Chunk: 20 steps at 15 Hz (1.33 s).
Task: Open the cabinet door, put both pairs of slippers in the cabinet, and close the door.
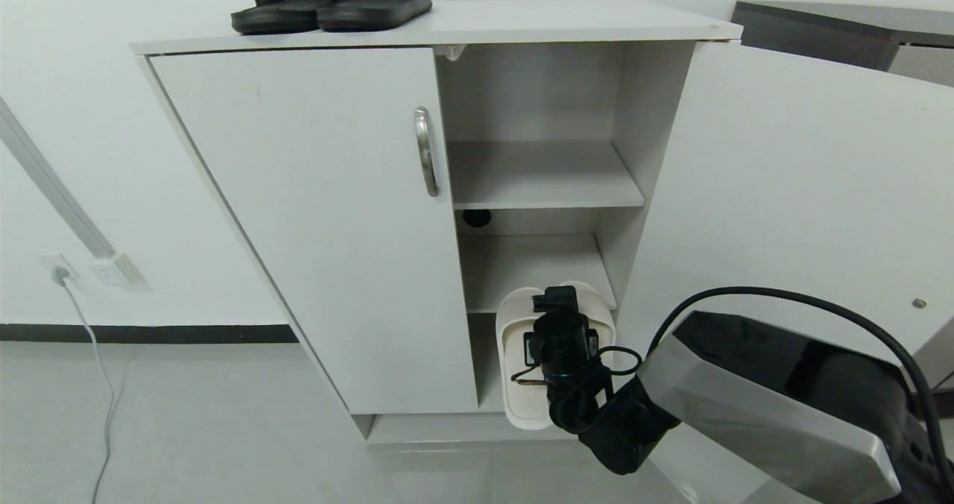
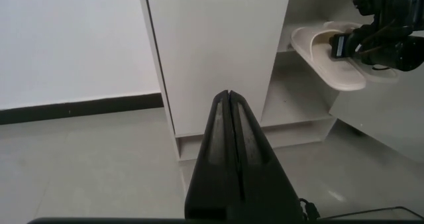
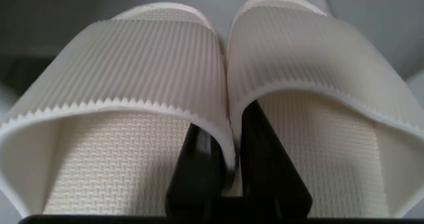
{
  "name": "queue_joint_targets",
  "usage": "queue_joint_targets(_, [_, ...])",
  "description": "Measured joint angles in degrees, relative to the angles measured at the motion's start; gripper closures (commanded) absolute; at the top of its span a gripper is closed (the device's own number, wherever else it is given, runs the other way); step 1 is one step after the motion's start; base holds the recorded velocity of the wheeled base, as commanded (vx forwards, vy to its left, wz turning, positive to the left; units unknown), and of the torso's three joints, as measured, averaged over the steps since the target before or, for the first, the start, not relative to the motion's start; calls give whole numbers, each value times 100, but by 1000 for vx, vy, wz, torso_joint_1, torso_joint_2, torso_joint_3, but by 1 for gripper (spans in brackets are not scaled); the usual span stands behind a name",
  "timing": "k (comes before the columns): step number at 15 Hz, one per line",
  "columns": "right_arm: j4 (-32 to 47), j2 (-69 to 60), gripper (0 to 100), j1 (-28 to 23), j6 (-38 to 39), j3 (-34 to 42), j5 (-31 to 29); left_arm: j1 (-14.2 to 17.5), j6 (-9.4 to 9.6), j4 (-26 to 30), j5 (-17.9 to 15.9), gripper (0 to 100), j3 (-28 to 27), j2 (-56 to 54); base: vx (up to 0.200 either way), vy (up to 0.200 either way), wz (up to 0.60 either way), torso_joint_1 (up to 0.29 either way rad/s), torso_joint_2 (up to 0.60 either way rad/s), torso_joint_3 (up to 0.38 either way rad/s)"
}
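Pair of white slippers (image 1: 514,362) hangs at 5 o'clock, inner straps clamped together in my right gripper (image 1: 555,303) so both travel as 1, toes pointing into the cabinet (image 1: 298,228) low down. My left gripper (image 2: 228,111), jaws pressed together, holds nothing. The black slippers (image 1: 332,4) wait on top, 11 o'clock.

Plain indoor room, home-entry type or a mock-up of one; cannot tell which. White shelved shoe cabinet (image 1: 313,228) against a bare white wall (image 1: 74,116), black slippers (image 1: 332,4) on top, cream slippers (image 1: 514,325) at its lower shelf. Pale smooth floor (image 1: 223,429), black skirting (image 1: 149,333), wall socket (image 1: 58,271) with a cable (image 1: 110,407), grey furniture (image 1: 842,30) alongside.
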Motion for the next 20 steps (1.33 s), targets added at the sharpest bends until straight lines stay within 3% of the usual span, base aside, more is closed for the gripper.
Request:
queue_joint_targets(5, [9, -4, 100, 10, -1, 0, 9, 0, -2, 0, -2, 100, 0, 0, 200, 0, 0, 5, 4, 2])
queue_joint_targets(13, [211, 57, 100, -144, -26, -193, 416, 0, -2, 0, 0, 100, 0, 0, 0, 0, 0, 0, 0, 0])
queue_joint_targets(20, [1196, 606, 100, -452, -57, -1783, 452, 0, 5, -1, 6, 100, 0, 0, 0, 0, 0, 0, 0, 0])
